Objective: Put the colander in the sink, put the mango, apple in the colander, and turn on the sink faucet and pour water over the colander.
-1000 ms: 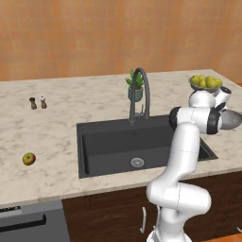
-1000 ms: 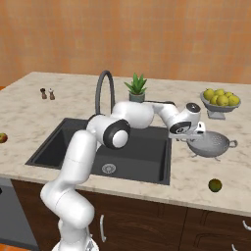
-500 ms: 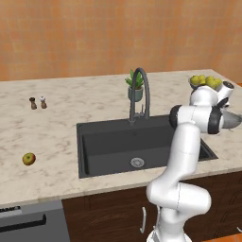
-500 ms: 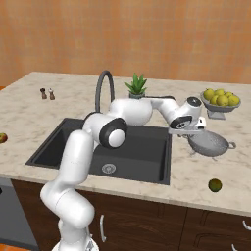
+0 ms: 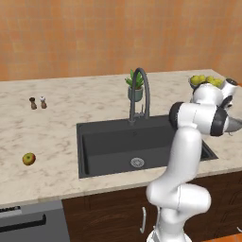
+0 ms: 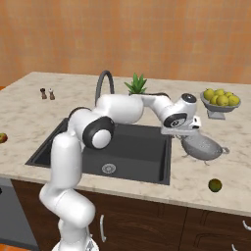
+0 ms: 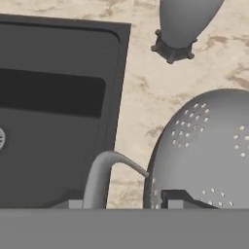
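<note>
Right now my gripper (image 6: 185,135) is clenched on the near rim of the colander (image 6: 202,146), which sits tilted on the counter (image 6: 215,166) just right of the sink (image 6: 132,152). Thin, stiff metal: light, probably slippery, so I hold near the handle (image 7: 104,172).

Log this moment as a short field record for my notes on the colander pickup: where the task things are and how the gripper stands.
colander: on the counter right of the sink, tilted, rim gripped
gripper: shut on the colander's rim nearest the sink
sink: nothing in it; drain bare
apple: on the counter left of the sink
mango: on the counter near the front edge, right of the sink
sink faucet: behind the basin, no water running
fruit bowl: behind the colander, heaped with fruit
</note>
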{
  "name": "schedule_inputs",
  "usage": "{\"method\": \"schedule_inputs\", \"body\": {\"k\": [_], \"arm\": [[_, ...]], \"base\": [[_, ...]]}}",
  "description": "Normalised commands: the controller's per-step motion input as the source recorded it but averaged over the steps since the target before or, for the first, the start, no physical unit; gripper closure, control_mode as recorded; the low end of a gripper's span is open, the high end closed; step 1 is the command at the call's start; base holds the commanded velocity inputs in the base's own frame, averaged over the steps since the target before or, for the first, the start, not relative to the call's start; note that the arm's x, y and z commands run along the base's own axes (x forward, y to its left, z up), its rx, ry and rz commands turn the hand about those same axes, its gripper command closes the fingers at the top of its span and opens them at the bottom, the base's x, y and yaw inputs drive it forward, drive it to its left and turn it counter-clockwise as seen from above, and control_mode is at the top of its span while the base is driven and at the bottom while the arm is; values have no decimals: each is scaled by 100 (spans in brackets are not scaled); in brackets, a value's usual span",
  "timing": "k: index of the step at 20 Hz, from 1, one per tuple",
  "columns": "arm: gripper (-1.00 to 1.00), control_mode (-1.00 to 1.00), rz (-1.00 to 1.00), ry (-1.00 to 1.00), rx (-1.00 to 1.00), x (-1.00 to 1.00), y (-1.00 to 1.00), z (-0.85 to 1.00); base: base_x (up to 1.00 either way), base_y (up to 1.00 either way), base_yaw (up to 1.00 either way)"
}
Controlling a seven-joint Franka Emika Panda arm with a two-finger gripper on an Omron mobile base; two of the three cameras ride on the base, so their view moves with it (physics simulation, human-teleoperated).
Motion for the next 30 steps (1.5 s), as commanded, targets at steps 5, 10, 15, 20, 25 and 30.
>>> {"method": "schedule_inputs", "body": {"k": [5, 10, 15, 20, 25, 30], "arm": [[100, -100, 1, -2, -8, -41, 88, 0], [100, -100, 1, -5, -8, -33, 90, 1], [100, -100, 1, 0, -6, -25, 86, 1], [100, -100, 4, 0, -1, 0, 72, 2], [100, -100, 8, 1, 0, 0, 64, 0], [100, -100, 8, 0, 0, -3, 46, -1]], "base": [[0, 0, 0], [0, 0, 0], [0, 0, 0], [0, 0, 0], [0, 0, 0], [0, 0, 0]]}}
